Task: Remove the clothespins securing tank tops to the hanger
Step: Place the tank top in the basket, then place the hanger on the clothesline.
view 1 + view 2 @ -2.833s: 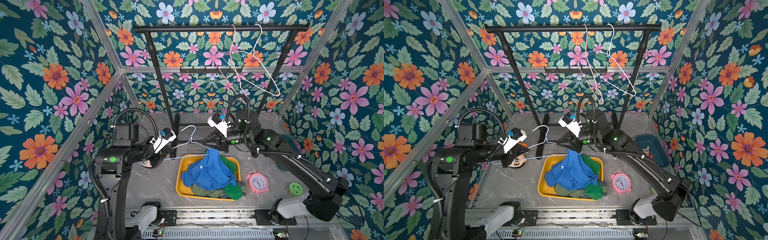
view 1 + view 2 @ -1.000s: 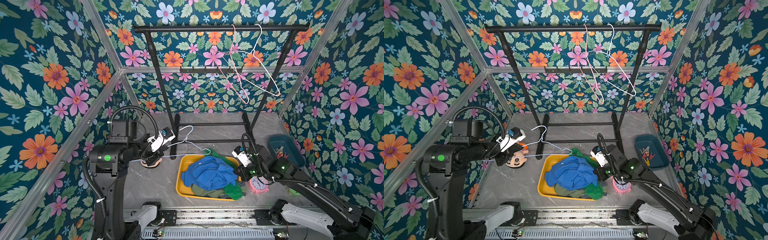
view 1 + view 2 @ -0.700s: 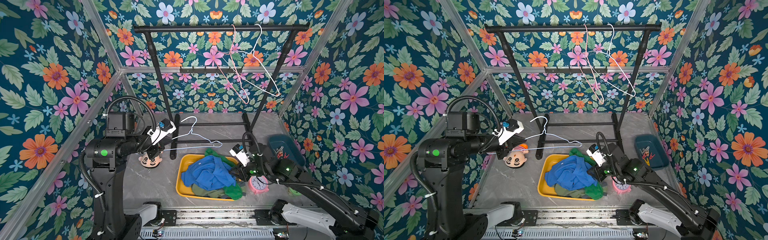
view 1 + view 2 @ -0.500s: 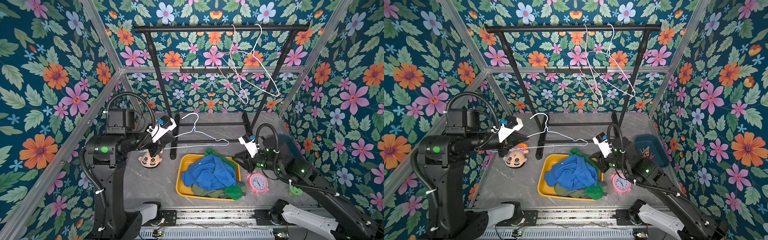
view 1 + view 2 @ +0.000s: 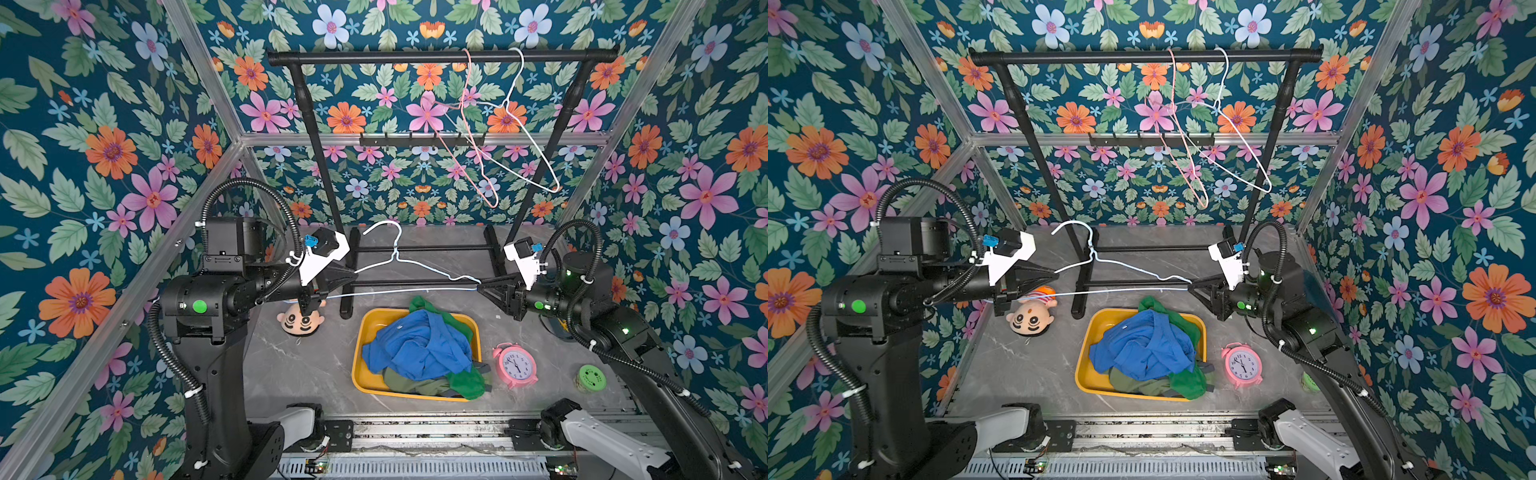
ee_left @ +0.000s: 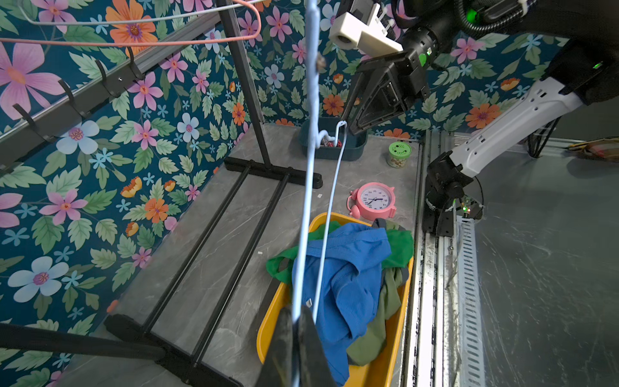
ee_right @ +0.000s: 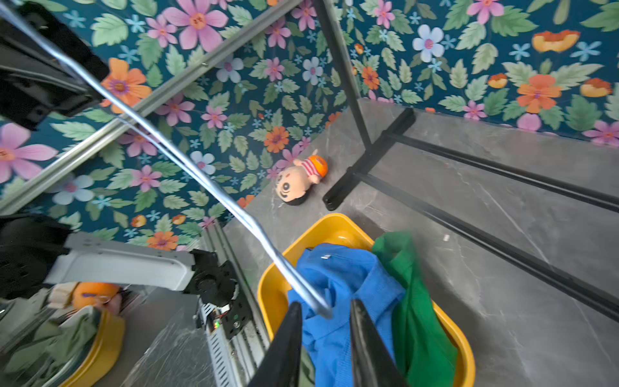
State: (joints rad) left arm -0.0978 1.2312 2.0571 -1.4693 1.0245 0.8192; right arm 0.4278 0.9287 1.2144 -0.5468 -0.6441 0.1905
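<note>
Your left gripper [image 5: 355,276] is clamping the hanger [image 6: 304,234] by its left end; your right gripper [image 5: 479,286], jaws parted and empty, is straddling its right corner: be centring before squeezing.

Only hour numerals on the pink clock [image 5: 515,365].

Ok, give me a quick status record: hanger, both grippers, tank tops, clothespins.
hanger: bare, in the air, spanning between the two grippers
left gripper: shut on one end of the hanger
right gripper: open, fingers either side of the hanger's other corner
tank tops: blue, green and olive, heaped in the yellow bin, blue on top
clothespins: none seen on the hanger
</note>
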